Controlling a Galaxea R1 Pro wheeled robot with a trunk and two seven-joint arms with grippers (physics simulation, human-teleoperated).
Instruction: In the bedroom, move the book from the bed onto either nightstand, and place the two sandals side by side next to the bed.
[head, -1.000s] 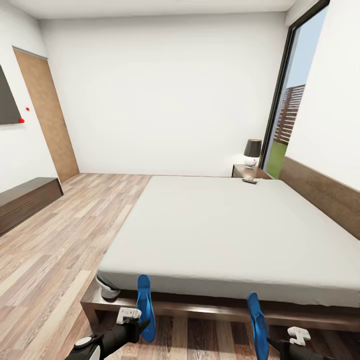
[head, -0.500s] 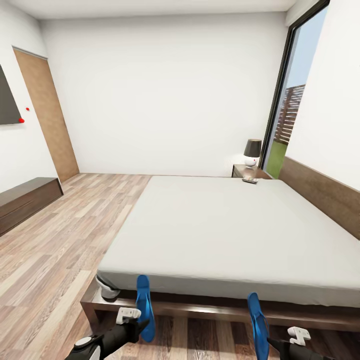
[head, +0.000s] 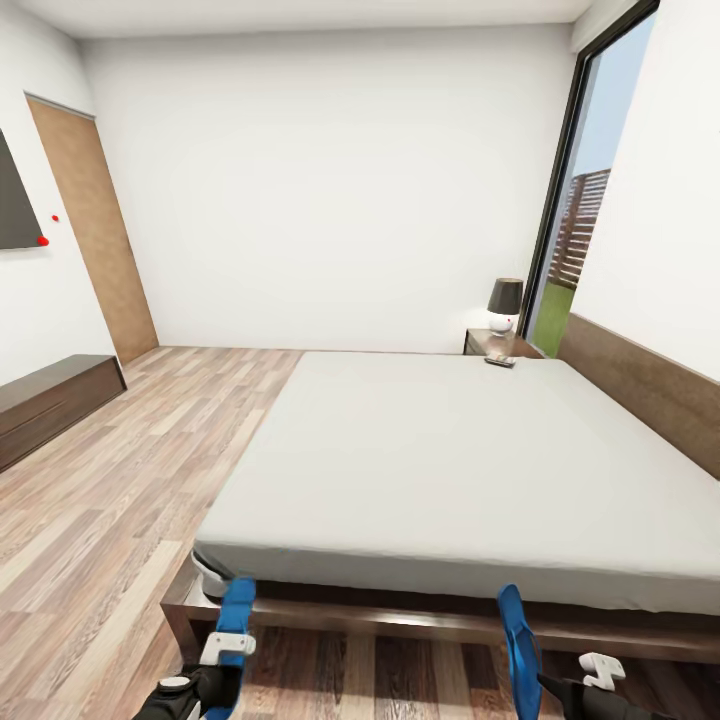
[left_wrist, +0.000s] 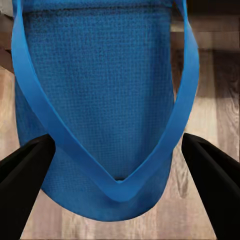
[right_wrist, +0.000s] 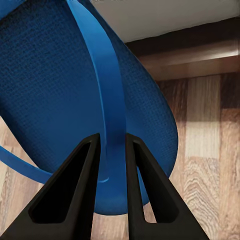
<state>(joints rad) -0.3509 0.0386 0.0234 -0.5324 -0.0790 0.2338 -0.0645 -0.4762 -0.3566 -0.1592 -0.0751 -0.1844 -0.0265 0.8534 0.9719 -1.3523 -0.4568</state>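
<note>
The left sandal (head: 236, 607) has swung leftward along the bed (head: 450, 460); left claw (left_wrist: 120, 187) gapes around it. Right claw (right_wrist: 111, 200) pinches the right sandal's (right_wrist: 60, 95) strap.

No legible text, labels, brands or numbers anywhere. The book (head: 500, 361) at the far corner of the bed (head: 450, 450) is too small for me to read its cover. My sandals' (left_wrist: 100, 100) soles and straps carry no markings.
</note>
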